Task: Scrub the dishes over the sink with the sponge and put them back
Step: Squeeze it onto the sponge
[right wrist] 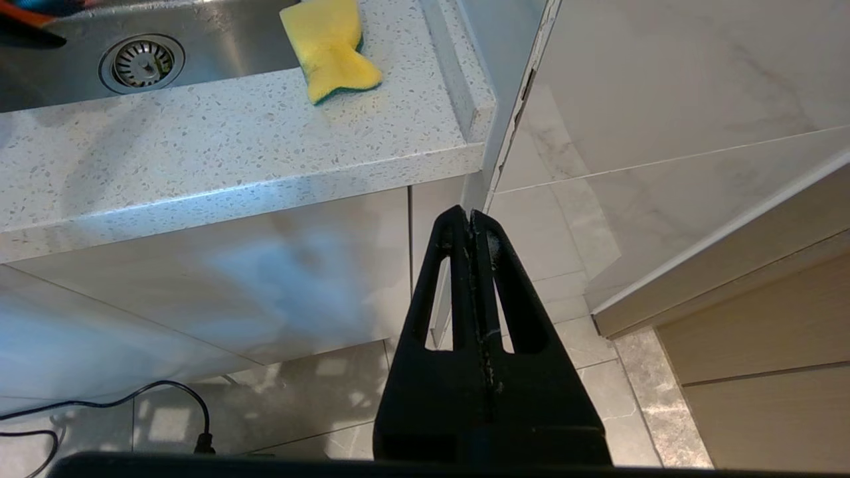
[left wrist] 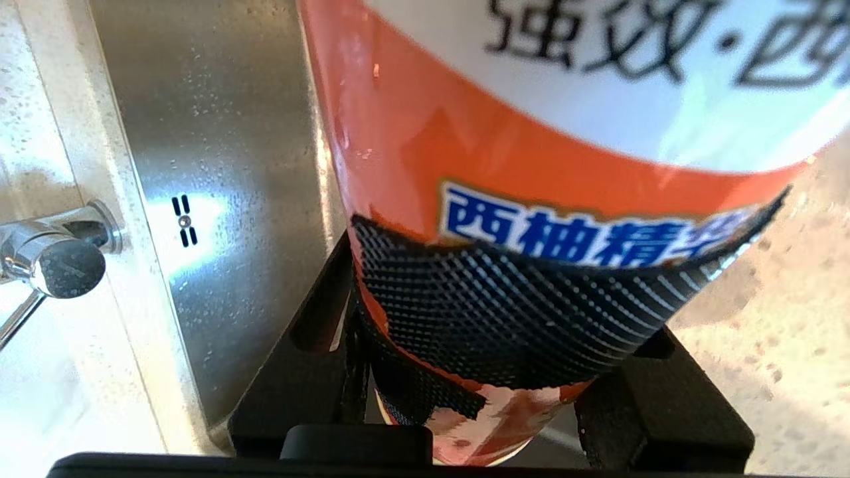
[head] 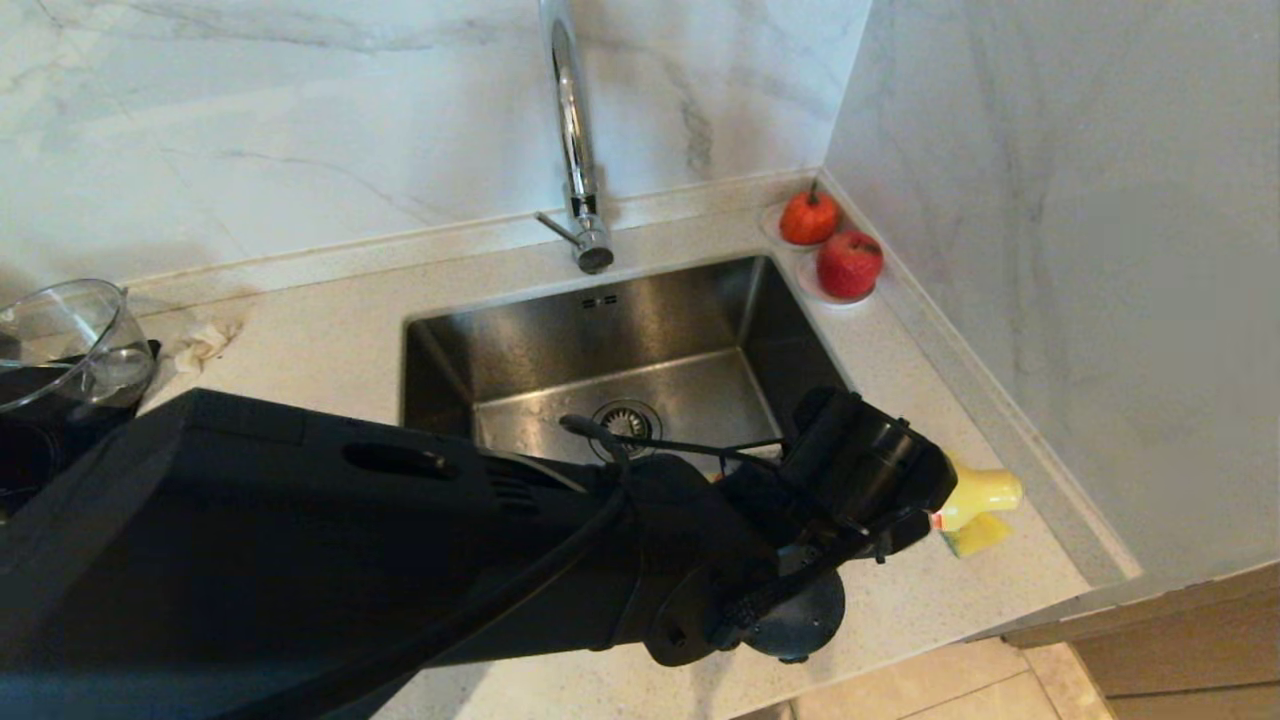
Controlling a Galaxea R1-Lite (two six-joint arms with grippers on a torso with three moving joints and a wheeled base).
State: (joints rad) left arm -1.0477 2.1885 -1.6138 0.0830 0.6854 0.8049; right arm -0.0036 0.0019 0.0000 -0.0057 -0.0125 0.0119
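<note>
Beyond our left pincer (left wrist: 491, 372), which pinches an orange bottle (left wrist: 531, 166) beside the sink (head: 620, 340), the sponge (head: 975, 505) lies on the counter (head: 350, 340), long axis pointing away; our right pincer (right wrist: 473, 229) hangs pressed together, higher.

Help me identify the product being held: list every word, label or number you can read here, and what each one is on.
"强效·西", black, tops cropped and running out of the picture: white label of the orange bottle held in the left tool.
"西柚精", blue outlined in white, on orange, with a fourth character partly hidden: same bottle.
No other readable text in any view.
</note>
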